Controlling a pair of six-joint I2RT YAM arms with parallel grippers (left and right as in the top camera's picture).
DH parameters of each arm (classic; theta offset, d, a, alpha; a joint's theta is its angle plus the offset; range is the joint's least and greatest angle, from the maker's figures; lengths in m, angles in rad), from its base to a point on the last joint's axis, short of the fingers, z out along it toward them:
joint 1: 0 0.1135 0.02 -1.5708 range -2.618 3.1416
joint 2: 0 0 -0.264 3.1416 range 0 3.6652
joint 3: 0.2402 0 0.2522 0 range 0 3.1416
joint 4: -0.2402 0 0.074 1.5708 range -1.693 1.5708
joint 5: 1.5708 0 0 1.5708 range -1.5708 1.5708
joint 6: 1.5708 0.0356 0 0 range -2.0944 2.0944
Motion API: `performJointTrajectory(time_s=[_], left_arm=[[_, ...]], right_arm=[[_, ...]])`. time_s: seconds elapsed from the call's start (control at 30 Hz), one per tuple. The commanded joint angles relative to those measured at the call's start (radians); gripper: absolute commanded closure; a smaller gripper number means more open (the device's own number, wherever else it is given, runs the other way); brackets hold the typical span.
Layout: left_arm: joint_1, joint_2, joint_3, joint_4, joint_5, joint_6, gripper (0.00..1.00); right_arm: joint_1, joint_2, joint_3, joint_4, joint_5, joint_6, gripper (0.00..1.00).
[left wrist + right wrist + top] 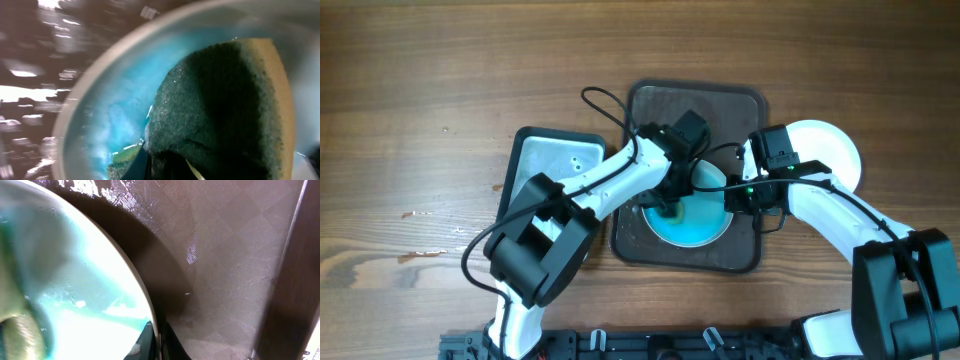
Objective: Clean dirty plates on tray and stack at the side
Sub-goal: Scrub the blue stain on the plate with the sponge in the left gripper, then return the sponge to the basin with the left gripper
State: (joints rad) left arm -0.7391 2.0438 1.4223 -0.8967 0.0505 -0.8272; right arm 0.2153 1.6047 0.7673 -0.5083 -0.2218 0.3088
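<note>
A round turquoise-glazed plate [692, 228] lies on the dark brown textured plastic tray [650, 100] in the middle of the wooden counter [420, 80]. The left jaws are clamped on a green-and-yellow scouring sponge [215, 110] pressed to the plate's face, and the right jaws pinch its right rim. A round white plate [835, 150] sits on the counter just right of the tray.

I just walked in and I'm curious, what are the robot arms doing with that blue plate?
They are washing it. The left hand presses a green sponge onto the blue plate, which sits on the brown tray. The right hand pinches the plate's rim to hold it steady. A white plate lies beside the tray, next to the right arm.
</note>
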Motion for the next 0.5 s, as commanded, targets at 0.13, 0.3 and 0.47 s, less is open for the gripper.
performJointTrajectory(time_s=[0.13, 0.3, 0.47], left_arm=[[0.061, -0.040, -0.048, -0.076, -0.258, 0.012, 0.96], [0.061, -0.154, -0.048, -0.046, -0.158, 0.013, 0.96], [0.074, -0.314, -0.048, -0.042, -0.122, 0.020, 0.96]], right_arm=[[-0.005, 0.037, -0.028, -0.005, 0.077, -0.013, 0.96], [-0.005, 0.037, -0.028, 0.006, 0.077, -0.013, 0.96], [-0.005, 0.037, -0.028, 0.029, 0.076, -0.002, 0.96]])
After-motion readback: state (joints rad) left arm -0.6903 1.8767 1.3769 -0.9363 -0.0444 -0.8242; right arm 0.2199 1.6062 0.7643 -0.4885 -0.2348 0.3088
